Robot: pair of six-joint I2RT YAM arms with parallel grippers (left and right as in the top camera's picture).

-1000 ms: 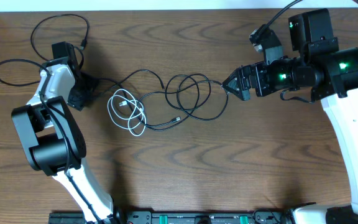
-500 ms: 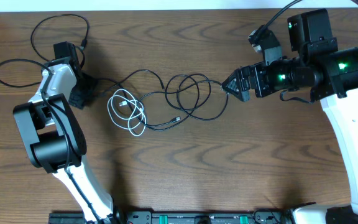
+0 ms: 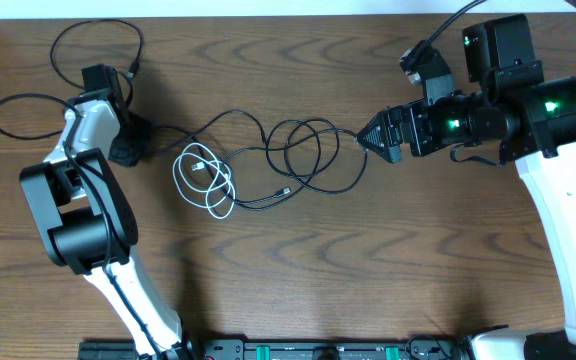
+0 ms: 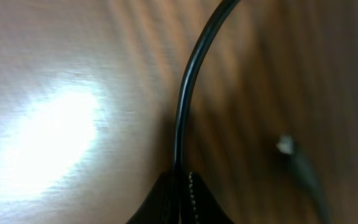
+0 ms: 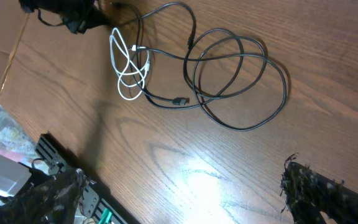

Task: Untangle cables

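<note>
Here, left tool (image 4: 179, 185) tight on black cable (image 4: 183, 106)

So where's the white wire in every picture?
Overhead: the thin white cable lies coiled left of centre on the wooden table.
Right wrist: the white cable is in the upper left.
Left wrist: not in it; only a thin black cord pinched in the left fingers.
Landmark: the big looped black cable lies just right of it.

The counter (image 3: 298, 260) is brown grained wood, smooth with a soft sheen. The black cables (image 3: 318, 160) have smooth, glossy plastic skins; the white cable (image 3: 206, 182) too. On the right claw (image 3: 364, 137) the pads (image 5: 316, 186) look rough, matt black.
</note>
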